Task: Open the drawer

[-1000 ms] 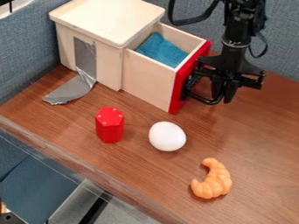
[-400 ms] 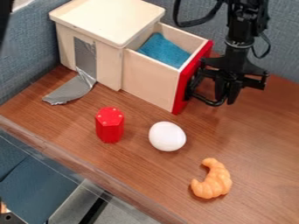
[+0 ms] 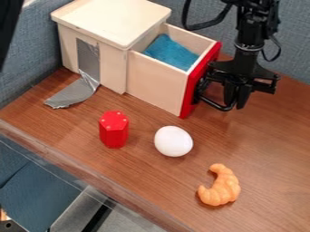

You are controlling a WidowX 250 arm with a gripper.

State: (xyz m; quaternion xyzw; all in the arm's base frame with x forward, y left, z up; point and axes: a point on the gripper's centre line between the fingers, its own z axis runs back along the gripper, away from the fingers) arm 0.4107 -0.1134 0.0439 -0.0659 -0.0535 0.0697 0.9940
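One wooden drawer (image 3: 156, 81) stands partly out of the right side of a pale wooden box (image 3: 109, 22) on the brown worktop (image 3: 145, 181). It points away from the box, toward the right and the near side of the view, and its side wall slants down that way. The red front (image 3: 194, 86) is upright and faces right, its top edge running from near left to far right, across the pull-out direction.

Compared with the earliest frame, the drawer is slightly farther out; its front, the blue cloth (image 3: 171, 52) inside and the gripper (image 3: 235, 100) have all shifted a little to the right. More of a dark shape (image 3: 8, 27) shows at the upper left edge, where it is cut off.

The gripper hangs at the black curved handle (image 3: 213, 104) on the front. Black overlaps black there, so whether it is open or closed, or grips the handle, I cannot tell. The drawer's back end is hidden inside the box, the near wall covers part of the cloth, and the top edge cuts off the arm (image 3: 247, 41).
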